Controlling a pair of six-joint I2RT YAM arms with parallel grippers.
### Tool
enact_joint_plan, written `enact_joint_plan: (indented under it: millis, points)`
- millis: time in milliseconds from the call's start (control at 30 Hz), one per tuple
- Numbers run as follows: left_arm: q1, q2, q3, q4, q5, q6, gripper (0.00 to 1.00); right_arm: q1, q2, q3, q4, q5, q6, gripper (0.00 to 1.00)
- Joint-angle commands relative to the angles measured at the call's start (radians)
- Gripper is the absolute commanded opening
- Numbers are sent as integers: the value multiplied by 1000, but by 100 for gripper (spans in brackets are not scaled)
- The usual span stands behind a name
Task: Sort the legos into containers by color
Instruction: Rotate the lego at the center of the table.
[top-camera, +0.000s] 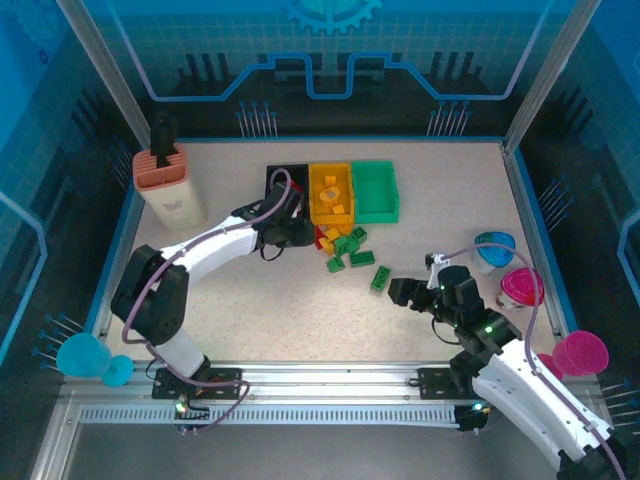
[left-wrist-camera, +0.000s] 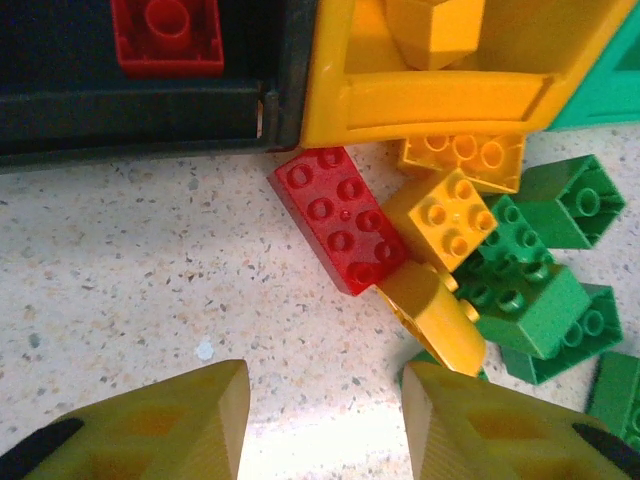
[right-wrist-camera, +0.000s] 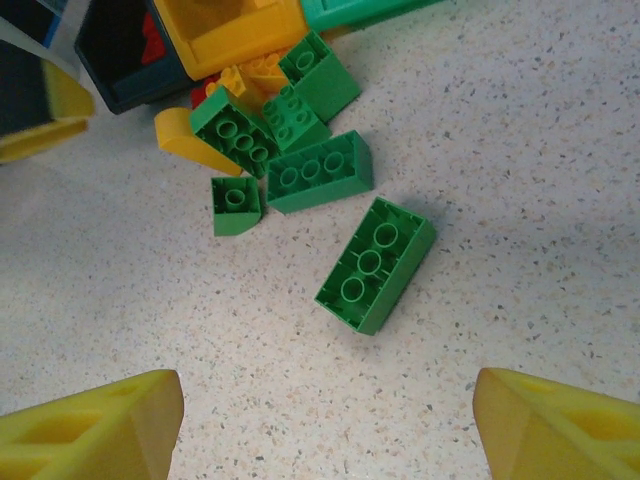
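item, left gripper: lower middle of the left wrist view, jaws parted and empty, over bare tabletop just below the red brick; judged step, taking that brick to the black bin at upper left, where a second red brick lies; best done by turning the jaws to span the brick's short width, as it lies slantwise with a yellow-orange brick touching its right flank, then lifting straight up so the neighbours are not dragged; item, containers: row at upper centre of the top view, black bin, yellow-orange bin, green bin, side by side; item, pile of legos: just below the bins, colours mixed; item, lone green brick: centre of the right wrist view, apart from the pile, the easy pick; item, right gripper: lower middle, jaws spread wide, nothing held, below that brick; a wrist turn seems needed, since the brick lies diagonal; materials: bricks of glossy hard plastic, studded tops, square edges; one rounded yellow piece, smooth, likely to slip; bins of thin moulded plastic with lipped rims; tabletop pale, speckled, matt; fingers yellow wedges
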Motion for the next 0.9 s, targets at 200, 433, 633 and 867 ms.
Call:
enact_joint_plan:
  millis: [200, 433, 633, 867]
  points:
    - [-9, 151, 89, 19, -23, -28, 43, -18, -53, -11, -57, 14, 2, 77]
    - [-9, 205, 152, 11, -26, -37, 52, -16, -50, -17, -54, 20, -4, 77]
    - [-24, 266, 215, -37, -39, -36, 59, -17, -51, -24, -50, 20, -2, 77]
    - [-38, 311, 256, -77, -85, -39, 61, -18, -54, -24, -56, 22, -7, 77]
